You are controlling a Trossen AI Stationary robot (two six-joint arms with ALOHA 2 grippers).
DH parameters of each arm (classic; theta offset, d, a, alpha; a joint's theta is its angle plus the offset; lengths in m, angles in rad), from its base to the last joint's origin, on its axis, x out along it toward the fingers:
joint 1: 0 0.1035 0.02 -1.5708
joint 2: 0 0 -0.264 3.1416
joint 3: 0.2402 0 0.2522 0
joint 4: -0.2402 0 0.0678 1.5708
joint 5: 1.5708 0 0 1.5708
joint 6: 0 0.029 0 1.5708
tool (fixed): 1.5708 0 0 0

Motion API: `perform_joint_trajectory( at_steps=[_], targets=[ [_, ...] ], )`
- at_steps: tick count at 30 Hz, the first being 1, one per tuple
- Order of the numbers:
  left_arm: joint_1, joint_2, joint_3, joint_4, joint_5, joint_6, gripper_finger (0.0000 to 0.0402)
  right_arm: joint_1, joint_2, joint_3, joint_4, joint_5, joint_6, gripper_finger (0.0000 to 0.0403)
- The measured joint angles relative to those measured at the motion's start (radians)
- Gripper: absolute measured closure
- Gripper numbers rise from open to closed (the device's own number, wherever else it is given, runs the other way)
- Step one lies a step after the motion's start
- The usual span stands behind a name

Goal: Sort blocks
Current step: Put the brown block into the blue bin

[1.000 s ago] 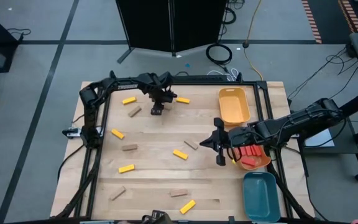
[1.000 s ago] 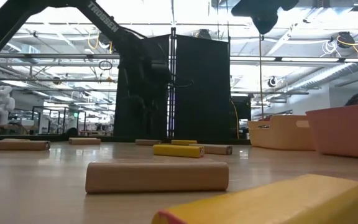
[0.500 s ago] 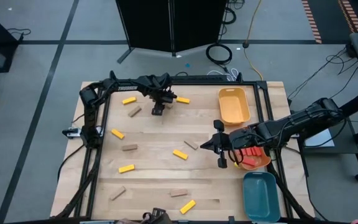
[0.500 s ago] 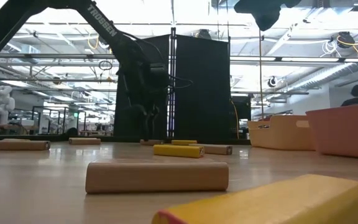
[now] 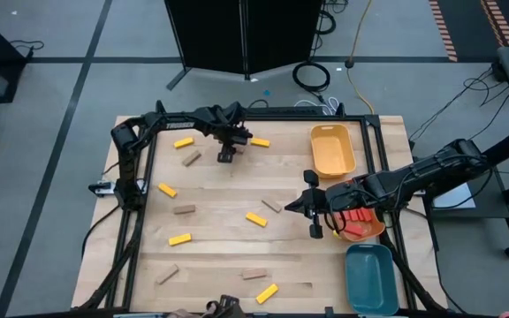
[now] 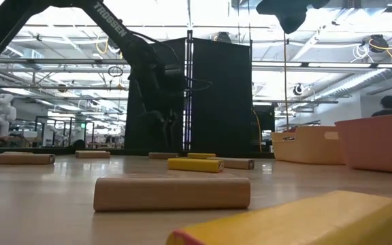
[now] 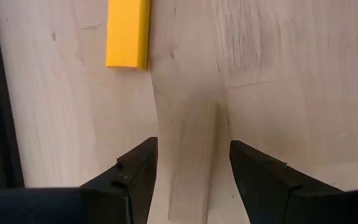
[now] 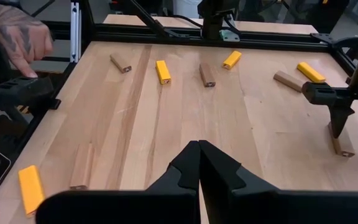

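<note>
Yellow and tan blocks lie flat and scattered over the table, among them a yellow one (image 5: 255, 219) and a tan one (image 5: 272, 206) near the middle. Red blocks (image 5: 353, 218) lie in the orange-red tray (image 5: 374, 231). My left gripper (image 5: 226, 152) (image 7: 193, 152) is open near the far edge, pointing down. Its fingers stand on either side of a tan block (image 7: 194, 162) lying on the table, with a gap on each side. A yellow block (image 7: 127, 31) lies just beyond it. My right gripper (image 5: 294, 206) (image 8: 197, 152) is shut and empty, held above the table beside the trays.
A yellow tray (image 5: 332, 150), the orange-red tray and a teal tray (image 5: 369, 276) stand in a row along the table's right side. A black frame (image 5: 140, 177) runs around the table. A person's hand (image 8: 17, 37) rests at the table's near edge.
My left gripper has shifted a little toward the table's far edge above the tan block. The blocks have stayed where they were.
</note>
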State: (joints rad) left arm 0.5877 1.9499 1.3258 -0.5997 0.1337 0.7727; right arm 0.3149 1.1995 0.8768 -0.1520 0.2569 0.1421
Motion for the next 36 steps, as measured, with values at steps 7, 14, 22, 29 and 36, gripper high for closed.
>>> perform_joint_trajectory(
  at_steps=[7, 14, 22, 29, 36],
  targets=[
    [0.0, 0.005, 0.0, 0.008, 0.001, 0.001, 0.0204, 0.0, 0.0, 0.0, 0.0, 0.0, 0.003, 0.0403],
    [0.002, 0.005, -0.02, 0.014, 0.011, -0.004, 0.0204, 0.0, 0.0, 0.0, -0.001, 0.0, 0.015, 0.0403],
    [0.017, 0.046, -0.025, 0.027, 0.027, -0.005, 0.0204, 0.0, 0.0, 0.0, -0.003, 0.0, 0.036, 0.0403],
    [0.024, 0.059, -0.023, 0.032, 0.034, -0.057, 0.0204, 0.0, 0.005, 0.0, -0.008, 0.0, 0.074, 0.0403],
    [0.035, 0.061, -0.017, 0.027, 0.036, -0.08, 0.0229, 0.0, 0.005, 0.0, -0.002, 0.003, 0.035, 0.0403]
  ],
)
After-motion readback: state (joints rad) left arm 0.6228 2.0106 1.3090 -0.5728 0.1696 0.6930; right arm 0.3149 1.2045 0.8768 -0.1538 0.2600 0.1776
